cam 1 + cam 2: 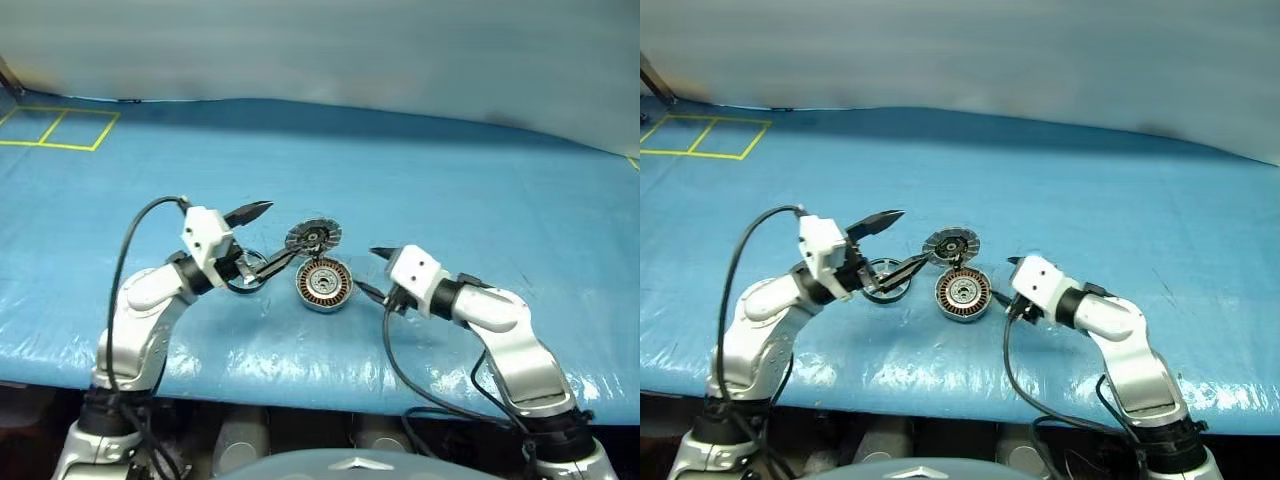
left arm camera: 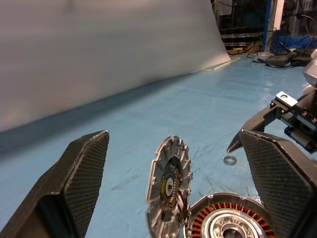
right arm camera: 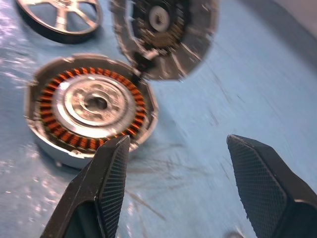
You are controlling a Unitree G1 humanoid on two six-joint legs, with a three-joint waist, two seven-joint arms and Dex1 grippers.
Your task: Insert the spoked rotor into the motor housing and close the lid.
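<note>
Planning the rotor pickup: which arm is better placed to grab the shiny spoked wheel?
Left, probably. The shiny silver spoked rotor lies on the blue table cover just under the open left gripper, left of the copper-wound round housing. The right gripper, also open, sits across the housing.

Silver arms, black cables, textured claws
</note>
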